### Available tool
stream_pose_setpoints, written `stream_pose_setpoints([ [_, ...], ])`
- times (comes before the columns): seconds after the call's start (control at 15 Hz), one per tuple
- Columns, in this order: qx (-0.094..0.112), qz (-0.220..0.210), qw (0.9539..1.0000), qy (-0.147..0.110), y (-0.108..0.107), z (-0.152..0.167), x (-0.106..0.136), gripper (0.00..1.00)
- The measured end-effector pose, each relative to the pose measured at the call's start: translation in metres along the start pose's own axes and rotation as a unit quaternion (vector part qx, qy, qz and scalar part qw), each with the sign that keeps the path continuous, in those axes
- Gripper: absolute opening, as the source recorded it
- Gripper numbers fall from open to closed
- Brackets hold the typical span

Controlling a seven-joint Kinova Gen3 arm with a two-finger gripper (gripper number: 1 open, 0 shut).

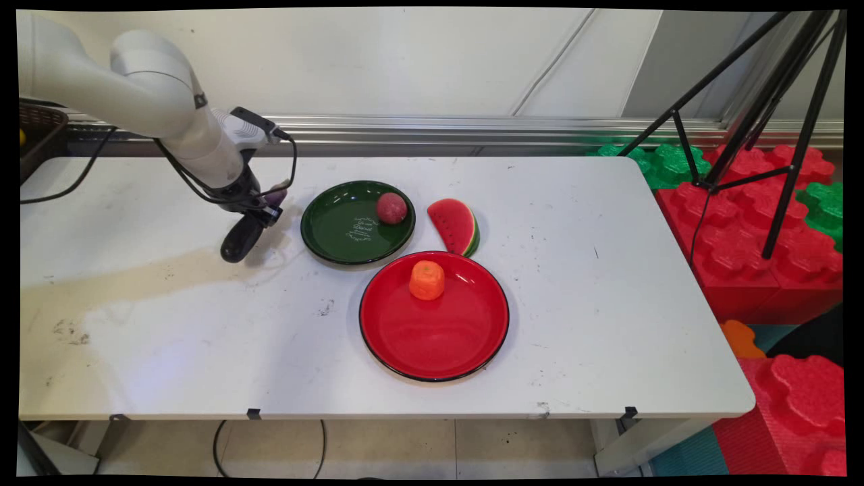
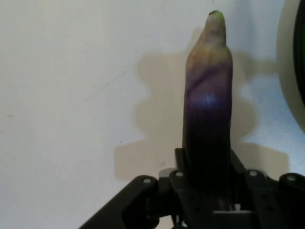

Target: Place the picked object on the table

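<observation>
Gripper (image 2: pixel 208 191) clamping eggplant (image 2: pixel 208 119), green plate (image 1: pixel 358 222) lettering illegible

The eggplant (image 2: pixel 208 119) is dark purple, paling to yellow-green at its tip. A green plate (image 1: pixel 344 226) bears white lettering; at its 4 o'clock lies a red, black-rimmed plate (image 1: pixel 432 331).

The eggplant (image 2: pixel 208 119) in the gripper (image 2: pixel 205 191) looks smooth and faintly shiny, like plastic. Right of it, the green plate (image 1: pixel 337 229) and the red plate (image 1: pixel 432 331) are glossy. The table (image 1: pixel 607 304) is matt white, scuffed and stained.
</observation>
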Motion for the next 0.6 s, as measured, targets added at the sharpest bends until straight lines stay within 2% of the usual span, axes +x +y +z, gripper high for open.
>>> stream_pose_setpoints([
  [0.2,-0.004,0.006,1.0,-0.001,0.0027,0.0048,0.0016,0.0],
  [0.27,-0.006,0.008,1.0,-0.001,0.0036,0.0064,0.0022,1.0],
  [0.6,-0.009,0.019,0.9998,0.006,0.0049,0.0097,0.0056,1.0],
])
